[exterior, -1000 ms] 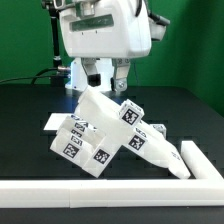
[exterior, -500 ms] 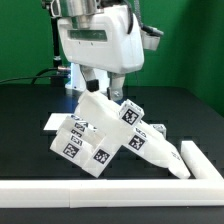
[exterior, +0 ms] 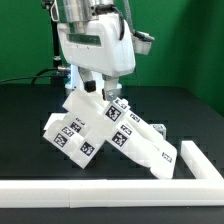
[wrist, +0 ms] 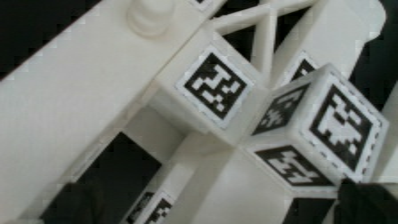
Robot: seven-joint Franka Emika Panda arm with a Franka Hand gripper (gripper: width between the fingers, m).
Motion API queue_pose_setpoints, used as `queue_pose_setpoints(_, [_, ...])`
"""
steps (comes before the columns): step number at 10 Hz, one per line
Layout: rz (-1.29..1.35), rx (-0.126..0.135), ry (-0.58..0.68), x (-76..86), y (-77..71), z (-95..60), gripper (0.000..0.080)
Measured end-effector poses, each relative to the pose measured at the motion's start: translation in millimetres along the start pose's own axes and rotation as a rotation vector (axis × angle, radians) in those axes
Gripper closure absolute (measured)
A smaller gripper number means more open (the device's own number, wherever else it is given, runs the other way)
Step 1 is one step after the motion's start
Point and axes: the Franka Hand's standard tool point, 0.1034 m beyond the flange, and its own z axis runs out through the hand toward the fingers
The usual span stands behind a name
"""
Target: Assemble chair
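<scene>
The chair [exterior: 105, 135] is a cluster of white blocky parts with black-and-white tags, lying tilted on the black table in the middle of the exterior view. My gripper [exterior: 100, 90] hangs straight above its upper end, right at the topmost white piece. In the wrist view the chair [wrist: 196, 150] fills the picture, with tagged cube ends [wrist: 329, 115] close by. My gripper [wrist: 222, 205] is open, its dark fingers [wrist: 80, 200] standing far apart on either side of a white bar. I cannot tell whether they touch it.
A long white L-shaped border rail [exterior: 100, 190] runs along the front of the table and turns up at the exterior view's right [exterior: 200, 160]. A black cable [exterior: 30, 78] lies at the back left. The arm's white body [exterior: 95, 40] looms over the parts.
The arm has come down and shifted left onto the chair. The chair has slid and turned toward the exterior view's left. The jaws have stayed wide apart.
</scene>
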Motion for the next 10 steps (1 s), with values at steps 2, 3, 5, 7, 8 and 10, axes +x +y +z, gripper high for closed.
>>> queue_pose_setpoints(2, [-0.014, 0.012, -0.004, -6.5, -12.3, -9.3, 0.0151])
queue_pose_setpoints(3, [-0.018, 0.015, 0.002, -7.3, -12.2, -7.5, 0.0151])
queue_pose_setpoints(5, [-0.018, 0.013, 0.002, -6.9, -11.8, -6.9, 0.0151])
queue_pose_setpoints(7, [0.064, -0.005, -0.045, -9.9, -3.2, -13.1, 0.0151])
queue_pose_setpoints(8, [0.094, -0.014, -0.064, -10.2, 2.3, -20.7, 0.0151])
queue_pose_setpoints(10, [0.123, -0.018, -0.065, -7.6, 6.6, -21.8, 0.0151])
